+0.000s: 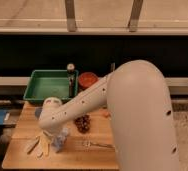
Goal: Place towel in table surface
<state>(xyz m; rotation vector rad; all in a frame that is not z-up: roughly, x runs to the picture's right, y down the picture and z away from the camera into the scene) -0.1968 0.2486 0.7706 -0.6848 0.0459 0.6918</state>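
A pale bluish-white crumpled thing (61,142), which looks like the towel, is at the front left of the wooden table (99,156). My gripper (57,140) is right at it, low over the table, at the end of the big white arm (132,105) that reaches in from the right. The wrist hides how the gripper meets the towel, and I cannot tell whether the towel rests on the wood or hangs just above it.
Pale yellowish pieces (37,146) lie left of the gripper. A bunch of dark grapes (82,123) and a fork (98,145) lie to its right. A green tray (51,86), a bottle (70,80) and a red bowl (88,80) stand at the back.
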